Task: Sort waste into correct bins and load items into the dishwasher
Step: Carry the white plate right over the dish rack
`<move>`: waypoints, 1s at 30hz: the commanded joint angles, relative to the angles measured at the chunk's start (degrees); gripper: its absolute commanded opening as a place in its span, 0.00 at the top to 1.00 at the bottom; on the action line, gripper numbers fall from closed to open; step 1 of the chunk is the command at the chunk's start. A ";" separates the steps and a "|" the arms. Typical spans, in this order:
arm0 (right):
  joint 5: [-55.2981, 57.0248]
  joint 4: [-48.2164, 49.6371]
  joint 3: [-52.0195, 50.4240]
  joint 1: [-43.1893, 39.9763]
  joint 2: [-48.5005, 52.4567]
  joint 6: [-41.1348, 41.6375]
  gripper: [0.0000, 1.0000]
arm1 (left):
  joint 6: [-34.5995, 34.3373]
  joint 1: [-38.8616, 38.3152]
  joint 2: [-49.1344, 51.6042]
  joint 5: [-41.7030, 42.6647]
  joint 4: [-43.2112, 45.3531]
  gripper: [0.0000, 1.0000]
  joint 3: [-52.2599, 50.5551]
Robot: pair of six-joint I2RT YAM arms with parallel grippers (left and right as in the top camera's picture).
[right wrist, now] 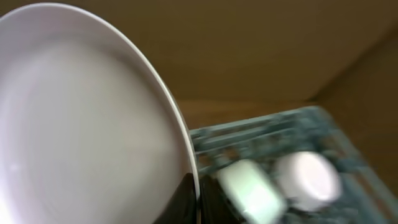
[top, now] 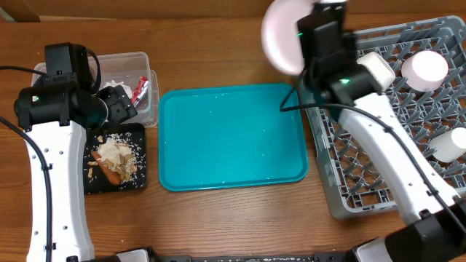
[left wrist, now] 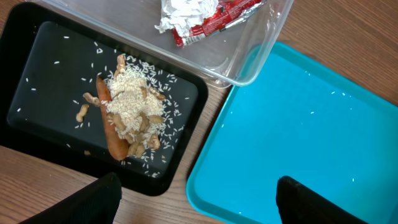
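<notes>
Shows a brown wood-grain worktop [top: 218, 218] from above. Carries a teal tray [top: 233, 138] at the centre, with a clear plastic tub [top: 124, 55] at the left rear and a black tray [top: 138, 178] in front of it, both just beside the teal tray. Bears a grey dish rack [top: 336, 191] on the right, near the tray.

white plate [top: 280, 33] | held on edge | beside grey dishwasher rack [top: 437, 109]

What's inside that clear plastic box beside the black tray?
Crumpled white paper and a red wrapper lie in the clear box. The left arm covers its other end.
</notes>
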 commanded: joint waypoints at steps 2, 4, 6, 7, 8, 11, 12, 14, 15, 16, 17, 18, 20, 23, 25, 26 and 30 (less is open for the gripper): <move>19.71 1.29 -0.13 -4.22 1.53 -3.72 0.96 | -0.37 0.09 -0.15 0.26 0.07 0.18 0.07; 22.45 2.25 -0.15 -6.56 1.77 -3.72 0.96 | -0.37 0.09 -0.15 0.26 0.07 0.18 0.07; 22.49 2.58 -0.15 -9.09 1.95 -3.69 0.96 | -0.37 0.09 -0.15 0.26 0.04 0.18 0.07; 22.34 2.58 -0.15 -10.12 2.19 -3.67 0.96 | -0.37 0.09 -0.15 0.26 0.04 0.18 0.07; 22.34 2.43 -0.15 -11.02 2.43 -3.67 0.96 | -0.37 0.09 -0.15 0.28 0.04 0.18 0.07; 22.34 1.90 -1.14 -12.57 3.08 -2.99 0.96 | -0.39 0.09 -0.15 0.33 0.04 0.18 0.07; 22.32 1.84 -1.86 -12.79 3.19 -2.45 0.96 | -0.39 0.09 -0.15 0.33 0.07 0.18 0.07; 22.34 2.40 -3.67 -12.90 3.54 -2.34 0.96 | -0.37 0.09 -0.15 0.31 0.04 0.18 0.07; 22.32 2.84 -5.01 -12.90 3.67 -2.29 0.96 | -0.37 0.09 -0.15 0.31 0.02 0.18 0.07; 22.34 3.15 -6.19 -12.90 3.89 -1.88 0.96 | -0.37 0.09 -0.15 0.28 0.02 0.18 0.07; 22.29 3.34 -7.50 -12.90 3.96 -1.40 0.96 | -0.37 0.09 -0.15 0.28 0.04 0.18 0.07; 22.27 3.74 -8.96 -12.90 4.02 -1.05 0.96 | -0.37 0.09 -0.15 0.28 0.04 0.18 0.07; 22.05 4.79 -11.80 -12.87 4.07 -0.81 0.96 | -0.37 0.09 -0.15 0.31 0.07 0.18 0.07; 22.03 6.01 -15.34 -12.72 4.09 0.52 0.96 | -0.37 0.09 -0.15 0.31 0.07 0.18 0.07; 20.72 5.84 -17.09 -12.72 4.07 1.40 0.96 | -0.37 0.09 -0.15 0.31 0.07 0.18 0.07; 20.31 5.35 -17.68 -12.72 4.07 2.54 0.96 | -0.37 0.09 -0.15 0.31 0.07 0.18 0.07; 19.10 1.99 -18.29 -11.98 4.07 8.31 0.96 | -0.39 0.09 -0.15 0.31 0.13 0.18 0.07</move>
